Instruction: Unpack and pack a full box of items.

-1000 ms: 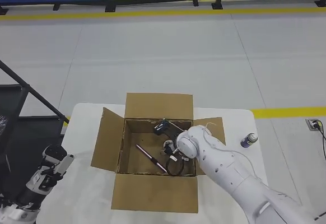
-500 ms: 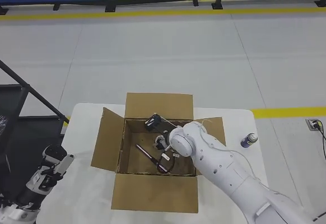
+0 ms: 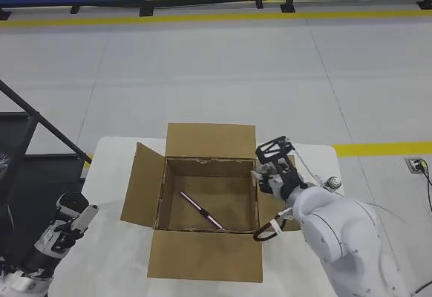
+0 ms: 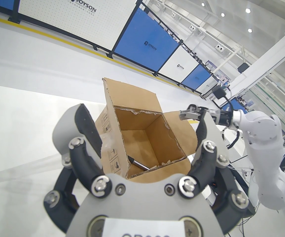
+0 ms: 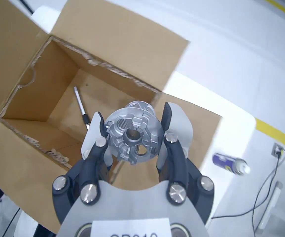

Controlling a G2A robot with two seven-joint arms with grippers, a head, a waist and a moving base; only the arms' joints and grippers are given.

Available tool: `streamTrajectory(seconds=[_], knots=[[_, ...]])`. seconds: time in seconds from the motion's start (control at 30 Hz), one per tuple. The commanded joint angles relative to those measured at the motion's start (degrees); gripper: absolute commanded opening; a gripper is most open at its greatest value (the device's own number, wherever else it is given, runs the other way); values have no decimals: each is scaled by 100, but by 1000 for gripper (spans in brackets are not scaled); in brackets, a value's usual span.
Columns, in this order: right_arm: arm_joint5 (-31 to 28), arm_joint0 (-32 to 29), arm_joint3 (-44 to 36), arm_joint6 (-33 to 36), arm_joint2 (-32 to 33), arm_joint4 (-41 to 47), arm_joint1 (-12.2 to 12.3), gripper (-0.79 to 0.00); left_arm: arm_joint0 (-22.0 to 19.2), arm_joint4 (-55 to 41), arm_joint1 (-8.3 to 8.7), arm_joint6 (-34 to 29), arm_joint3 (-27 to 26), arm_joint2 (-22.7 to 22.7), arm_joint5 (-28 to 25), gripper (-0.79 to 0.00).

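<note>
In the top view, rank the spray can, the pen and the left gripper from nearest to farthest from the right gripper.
From the right gripper, shut on the metal gear part over the box's right flap:
1. Spray can, just right of that flap.
2. Pen, on the box floor, left of the gripper.
3. Left gripper, far left, beyond the box.

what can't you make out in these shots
Metal part: top view, too small to tell apart from the right claw.
Rod: right wrist view, one end hidden behind a claw finger; left wrist view, cut off by the box wall.
Spray can: right wrist view, blurred; top view, mostly behind the right arm.
</note>
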Motion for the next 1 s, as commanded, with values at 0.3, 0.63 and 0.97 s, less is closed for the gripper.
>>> streamTrajectory(seconds=[0.3,0.63,0.97], knots=[[38,-1339,959,-410,2079,689,156,-785,0,0,0,0,0,0,0,0],[-132,-1260,2609,-1000,2473,1086,223,-785,0,0,0,0,0,0,0,0],[-113,-944,3450,-1137,2364,1081,265,-733,0,0,0,0,0,0,0,0]])
